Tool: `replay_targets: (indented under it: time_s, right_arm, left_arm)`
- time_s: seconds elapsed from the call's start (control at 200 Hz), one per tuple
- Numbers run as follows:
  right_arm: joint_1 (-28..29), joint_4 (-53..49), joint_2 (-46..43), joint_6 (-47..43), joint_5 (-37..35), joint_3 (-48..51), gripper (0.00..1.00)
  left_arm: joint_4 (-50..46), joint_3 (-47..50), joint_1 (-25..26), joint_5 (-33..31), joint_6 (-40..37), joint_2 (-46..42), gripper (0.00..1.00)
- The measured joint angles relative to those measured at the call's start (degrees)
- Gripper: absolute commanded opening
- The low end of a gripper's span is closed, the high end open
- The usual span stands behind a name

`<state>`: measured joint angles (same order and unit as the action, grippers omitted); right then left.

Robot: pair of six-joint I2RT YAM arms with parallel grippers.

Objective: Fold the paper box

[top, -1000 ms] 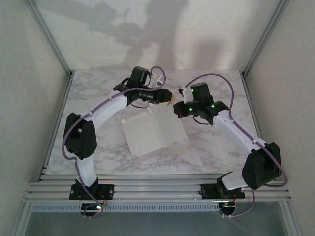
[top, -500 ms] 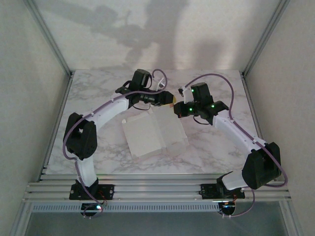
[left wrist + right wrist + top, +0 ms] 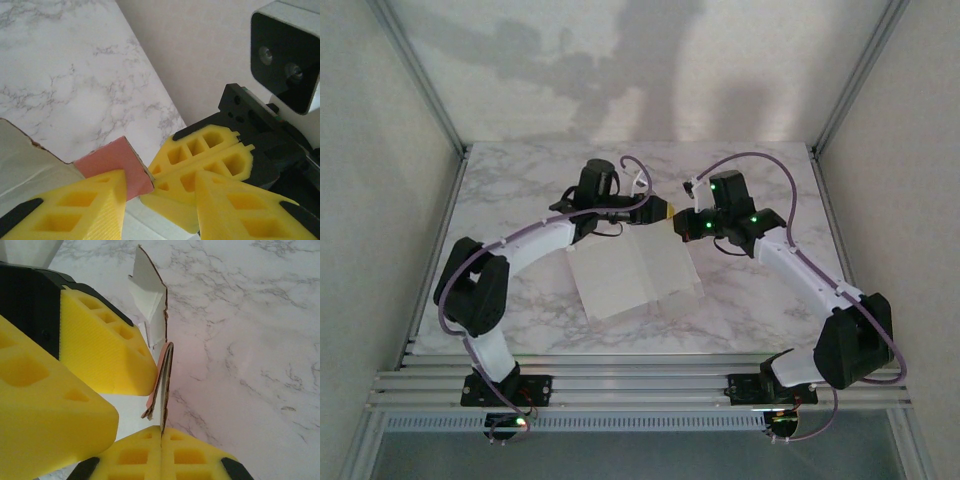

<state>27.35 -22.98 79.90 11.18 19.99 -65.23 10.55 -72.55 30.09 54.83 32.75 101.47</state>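
The box (image 3: pixel 635 275) lies in the middle of the table (image 3: pixel 520 190), between the two arms. It is mostly a flat sheet with the off-white side up. Creases show across it from above, but no wall stands along its near or left edges.

The one part that is up is a flap (image 3: pixel 117 167) at the far right corner. It stands nearly on edge, pink on one face and pale on the other, with a second pale tab rising behind it in the right wrist view.

The right claw (image 3: pixel 162 437) is closed tight on that flap's lower edge, and the card runs straight into the seam between its two pads.

The left claw (image 3: pixel 160 177) is partly open and has hold of nothing that I can see. Its fingers are both on the flap's pink side, in front of it and the tips of the right claw. One finger sits against the flap's pink side; I cannot tell whether it is pressing or only touching.

By my reading the job is at an early stage — one corner flap raised and being worked by both arms. The other flaps have yet to be raised, and nothing is tucked or closed. Nothing like a finished pink box shows yet.
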Motion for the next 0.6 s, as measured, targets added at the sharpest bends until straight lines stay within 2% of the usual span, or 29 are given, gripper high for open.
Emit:
replay_targets:
  time_s: [0.17,0.415,0.601]
  right_arm:
    - [0.1,0.1,-1.0,-0.1,0.0,0.0,0.0]
    - [0.5,-0.9,-2.3,-1.5,-0.5,0.0,0.0]
    - [0.7,-2.3,-2.5,-2.7,-0.7,-0.2,0.0]
  left_arm:
    - [5.6,3.0,0.3,-0.8,1.8,-1.6,0.43]
    - [6.1,8.2,-0.2,-5.9,-0.9,-8.7,0.48]
    - [5.6,13.4,-3.8,-8.0,-3.3,-14.6,0.56]
